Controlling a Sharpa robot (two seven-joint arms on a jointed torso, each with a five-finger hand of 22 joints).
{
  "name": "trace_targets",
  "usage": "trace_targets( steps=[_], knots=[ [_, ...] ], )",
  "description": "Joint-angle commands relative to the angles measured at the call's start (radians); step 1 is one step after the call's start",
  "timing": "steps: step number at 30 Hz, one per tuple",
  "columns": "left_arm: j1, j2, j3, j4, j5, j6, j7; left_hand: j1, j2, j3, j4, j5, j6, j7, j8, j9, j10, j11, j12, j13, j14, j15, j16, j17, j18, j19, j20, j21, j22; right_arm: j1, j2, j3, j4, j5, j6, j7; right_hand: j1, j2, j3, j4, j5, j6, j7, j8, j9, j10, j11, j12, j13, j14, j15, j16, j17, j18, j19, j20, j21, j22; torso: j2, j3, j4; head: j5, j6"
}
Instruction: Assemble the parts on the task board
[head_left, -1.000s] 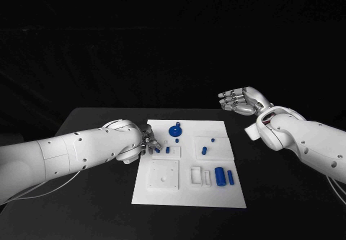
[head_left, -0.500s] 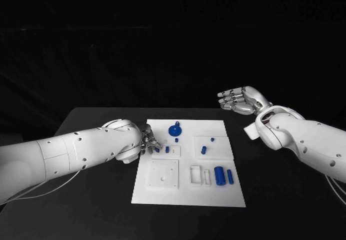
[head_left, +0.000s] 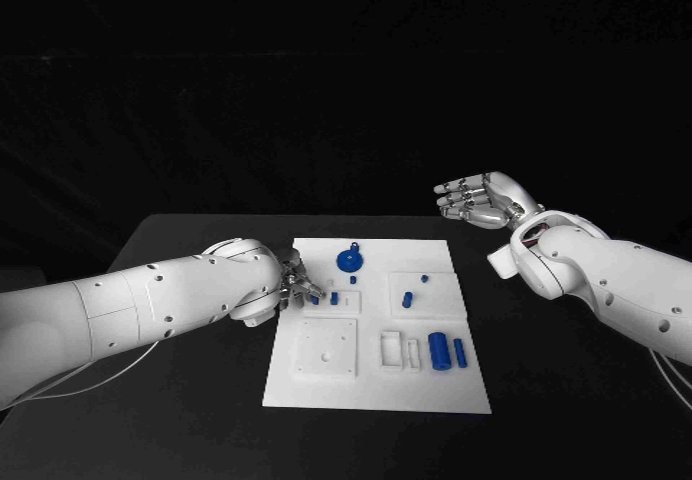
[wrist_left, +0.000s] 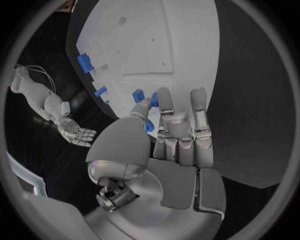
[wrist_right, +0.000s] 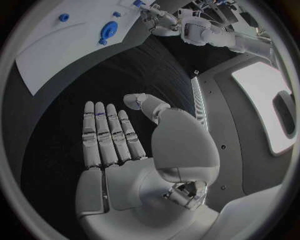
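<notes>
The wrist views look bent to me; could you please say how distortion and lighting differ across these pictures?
Head view: straight edges, the white task board bright against a black table and dark backdrop. Left wrist view: fisheye, the board's edges curve behind the left hand, which has fingers at a small blue part. Right wrist view: the same bending, the right hand evenly lit, open over dark table.

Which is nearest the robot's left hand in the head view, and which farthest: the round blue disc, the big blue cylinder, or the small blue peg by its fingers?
From the left hand:
1. Small blue peg, just beside the fingertips.
2. Round blue disc, toward the board's far edge.
3. Big blue cylinder, on the board's near right part.
</notes>
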Motion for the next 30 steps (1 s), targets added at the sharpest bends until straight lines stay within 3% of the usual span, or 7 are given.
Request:
trace_targets(
  steps=[1,6,13,18,20,22,30],
  knots=[
    [-0.003,0.004,-0.001,0.002,0.012,0.025,0.005,0.003,-0.007,-0.007,0.01,-0.008,0.02,-0.013,-0.002,-0.002,0.055,-0.004,0.003,-0.001,0.005,-0.003,-0.003,-0.001,-0.005,0.011,0.0,-0.007,0.017,-0.001,0.001,0.001,0.0,-0.001,0.012,0.006,-0.002,0.006,0.002,-0.001,0.006,-0.007,-0.002,-0.002,-0.002,-0.005,0.002,-0.002,-0.001,-0.006,0.0,-0.004,-0.002,0.013,-0.008,0.001,0.001,-0.001,0.0,0.0001,0.0002,0.0,-0.001],
    [-0.003,0.005,-0.001,-0.003,0.012,0.025,0.005,0.0,-0.011,-0.021,0.027,-0.022,0.022,-0.014,-0.001,-0.001,0.055,-0.005,0.003,0.0,0.005,-0.003,-0.003,-0.001,-0.005,0.011,0.0,-0.009,0.017,-0.002,0.002,0.001,-0.001,-0.001,0.011,0.006,-0.002,0.006,0.003,-0.002,0.007,-0.008,-0.002,-0.002,-0.002,-0.005,0.002,-0.002,-0.002,-0.005,-0.001,-0.003,-0.001,0.013,-0.008,0.001,0.001,-0.001,0.0,0.0,0.0007,-0.001,-0.001],
    [-0.004,0.005,-0.001,-0.008,0.012,0.021,0.005,-0.008,-0.013,-0.05,0.061,-0.117,0.026,-0.013,0.005,0.006,0.055,-0.004,0.004,0.002,0.005,-0.003,-0.004,-0.002,-0.006,0.013,0.0,-0.011,0.017,-0.004,0.002,0.001,-0.001,-0.001,0.011,0.006,-0.002,0.006,0.005,-0.002,0.007,-0.008,-0.001,-0.002,-0.002,-0.005,0.002,-0.002,-0.001,-0.005,-0.001,-0.004,-0.002,0.013,-0.009,0.001,0.001,-0.001,0.0,0.0,0.0003,-0.001,-0.001],
    [-0.004,0.006,-0.001,-0.011,0.012,0.019,0.006,-0.033,-0.031,-0.061,0.101,-0.264,0.031,-0.01,0.014,0.015,0.055,-0.002,0.005,0.003,0.005,-0.002,-0.004,-0.003,-0.005,0.013,0.0,-0.012,0.017,-0.005,0.002,0.001,-0.002,-0.001,0.011,0.006,-0.002,0.006,0.005,-0.002,0.007,-0.008,-0.001,-0.002,-0.002,-0.005,0.002,-0.002,-0.001,-0.005,-0.001,-0.004,-0.002,0.013,-0.009,0.001,0.001,-0.001,0.0,-0.0004,0.0002,-0.001,-0.002],
    [-0.004,0.006,-0.001,-0.011,0.012,0.019,0.006,-0.038,-0.046,-0.048,0.121,-0.299,0.032,-0.009,0.016,0.018,0.055,-0.002,0.005,0.004,0.005,-0.002,-0.004,-0.003,-0.005,0.014,0.001,-0.013,0.017,-0.005,0.002,0.001,-0.002,-0.001,0.011,0.006,-0.002,0.006,0.005,-0.002,0.007,-0.008,-0.001,-0.002,-0.002,-0.005,0.002,-0.002,-0.001,-0.005,-0.001,-0.004,-0.002,0.013,-0.009,0.001,0.001,-0.001,0.0,-0.0005,0.0007,-0.002,-0.003],
    [-0.004,0.006,-0.001,-0.012,0.012,0.018,0.006,-0.039,-0.075,-0.016,0.156,-0.313,0.032,-0.008,0.019,0.024,0.054,-0.001,0.006,0.005,0.005,-0.002,-0.004,-0.003,-0.004,0.014,0.001,-0.014,0.017,-0.005,0.002,0.001,-0.002,-0.001,0.011,0.006,-0.002,0.006,0.005,-0.002,0.007,-0.008,-0.001,-0.002,-0.002,-0.005,0.002,-0.002,-0.001,-0.005,-0.001,-0.004,-0.002,0.013,-0.009,0.001,0.001,-0.001,0.0,-0.0005,0.0005,-0.002,-0.003],
    [-0.004,0.002,-0.001,-0.014,0.012,0.006,0.006,-0.042,-0.112,0.007,0.205,-0.332,0.033,-0.007,0.02,0.029,0.055,-0.001,0.004,0.006,0.004,-0.002,-0.005,-0.006,-0.005,0.014,0.001,-0.016,0.018,-0.006,0.002,0.001,-0.002,-0.001,0.012,0.006,-0.002,0.006,0.005,-0.002,0.007,-0.008,-0.001,-0.002,-0.002,-0.005,0.002,-0.002,-0.001,-0.005,-0.001,-0.004,-0.002,0.013,-0.009,0.001,0.001,-0.001,0.0,-0.0012,0.0004,-0.002,-0.003]
  ],
)
